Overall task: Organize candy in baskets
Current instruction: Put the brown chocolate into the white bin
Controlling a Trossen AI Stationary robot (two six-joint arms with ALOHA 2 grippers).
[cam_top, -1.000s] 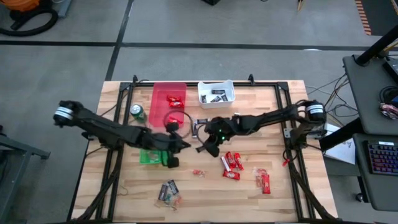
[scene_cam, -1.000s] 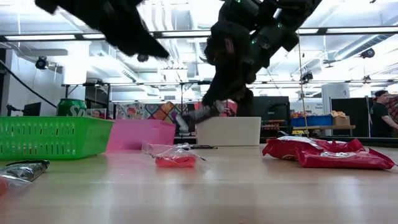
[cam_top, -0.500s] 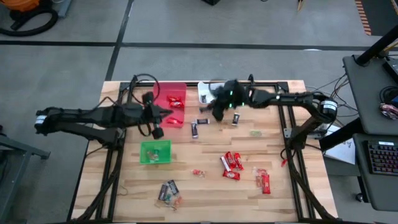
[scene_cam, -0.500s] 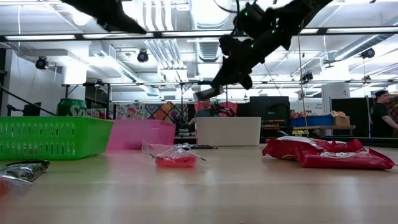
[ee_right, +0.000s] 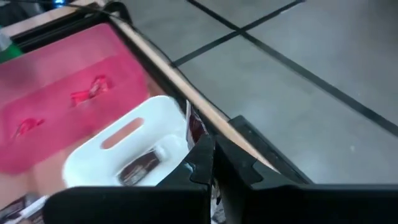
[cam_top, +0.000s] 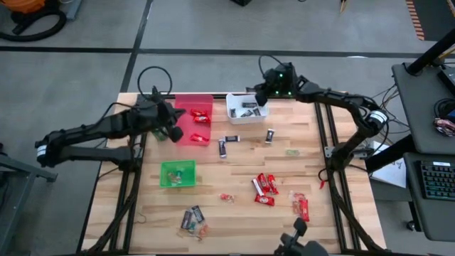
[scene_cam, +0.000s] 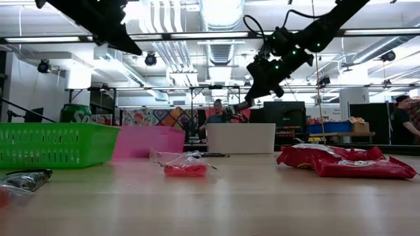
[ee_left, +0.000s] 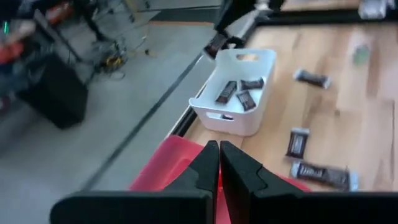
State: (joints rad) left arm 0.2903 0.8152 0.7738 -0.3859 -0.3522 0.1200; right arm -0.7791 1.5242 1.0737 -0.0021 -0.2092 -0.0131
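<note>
Right gripper [cam_top: 257, 94] pinches a dark mini bar [ee_right: 196, 129] over the white basket [cam_top: 247, 105]. Left gripper [cam_top: 175, 134], pressed together and empty, hangs above the red basket [cam_top: 193, 118] beside it. Other candy [cam_top: 264, 186] lies scattered on the counter [cam_top: 320, 220].

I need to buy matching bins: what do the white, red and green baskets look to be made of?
White basket: probably moulded plastic, smooth and opaque, with rounded corners and cut-out handles. Red basket: likely plastic, seemingly translucent, showing pink in the low view. Green basket: plastic by its look, with walls of fine open lattice.
</note>
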